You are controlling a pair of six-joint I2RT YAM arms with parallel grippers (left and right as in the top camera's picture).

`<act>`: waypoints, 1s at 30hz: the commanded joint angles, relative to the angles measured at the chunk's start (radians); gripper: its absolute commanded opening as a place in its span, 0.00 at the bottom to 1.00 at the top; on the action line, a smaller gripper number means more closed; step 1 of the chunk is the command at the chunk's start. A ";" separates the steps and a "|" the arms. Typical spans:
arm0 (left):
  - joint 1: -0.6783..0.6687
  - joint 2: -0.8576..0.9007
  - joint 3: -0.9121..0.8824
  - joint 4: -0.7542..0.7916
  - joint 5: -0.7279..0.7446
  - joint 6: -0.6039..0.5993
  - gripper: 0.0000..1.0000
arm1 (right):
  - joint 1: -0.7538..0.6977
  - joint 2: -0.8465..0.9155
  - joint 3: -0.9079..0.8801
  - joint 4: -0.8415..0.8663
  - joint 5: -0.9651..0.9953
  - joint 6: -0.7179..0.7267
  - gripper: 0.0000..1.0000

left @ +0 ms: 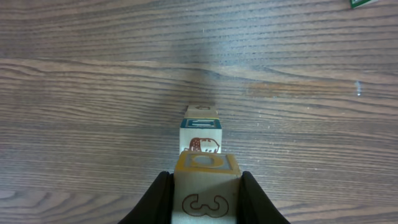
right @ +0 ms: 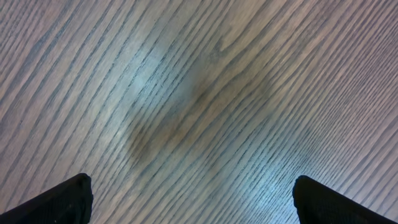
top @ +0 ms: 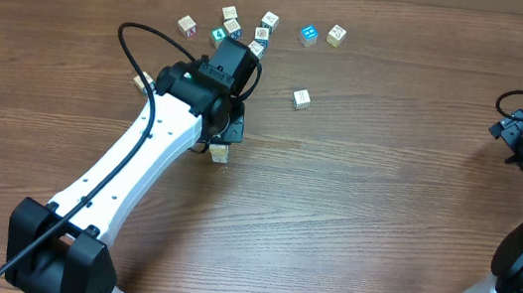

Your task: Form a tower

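Black fingers of the left gripper (left: 205,177) are clamped on both sides of one pale wooden cube (left: 206,194). Its near face is printed with a 3 and its upper face is bordered in orange. The grip looks square, which I judge is meant to let the cube go down flat, edges in line.

Just beyond it in the left wrist view stands the tower (left: 200,124), one block wide and whitish on top. It shows a teal-framed face and, below that, a face with a brown animal. Two tiers show. The held cube hides the foot, so the full count cannot be told, nor whether the cube touches the stack or hangs apart from it. The cube lines up with the stack's width, which suits adding it to the tower, likely the step in hand.

The tower stands on the wooden table (top: 353,218) near the middle, under the left wrist. It is well apart from the spare stock, probably so that reaching for the next piece does not knock it.

Further out lie the loose cubes (top: 262,35), and I count eleven from overhead. Nine are scattered near the far edge, one blue and one teal among them. A lone cube (top: 300,98) lies nearer the middle, and another by the left arm.

The right gripper (right: 189,180) hangs over bare wood at the right side with its jaws wide apart and nothing between them. It seems parked out of the way.
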 commanded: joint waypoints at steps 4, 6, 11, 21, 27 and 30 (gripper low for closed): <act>-0.004 0.002 -0.053 0.038 -0.016 0.022 0.04 | -0.004 -0.026 0.019 0.005 0.006 -0.004 1.00; -0.004 0.002 -0.064 0.054 -0.017 0.022 0.05 | -0.004 -0.026 0.019 0.005 0.006 -0.003 1.00; -0.004 0.002 -0.087 0.097 -0.017 0.022 0.04 | -0.004 -0.026 0.019 0.005 0.006 -0.004 1.00; -0.004 0.002 -0.087 0.112 -0.039 0.022 0.04 | -0.004 -0.026 0.019 0.005 0.006 -0.004 1.00; -0.004 0.003 -0.087 0.116 -0.039 0.022 0.05 | -0.004 -0.026 0.019 0.005 0.006 -0.003 1.00; -0.004 0.003 -0.087 0.116 -0.039 0.022 0.06 | -0.004 -0.026 0.019 0.005 0.006 -0.004 1.00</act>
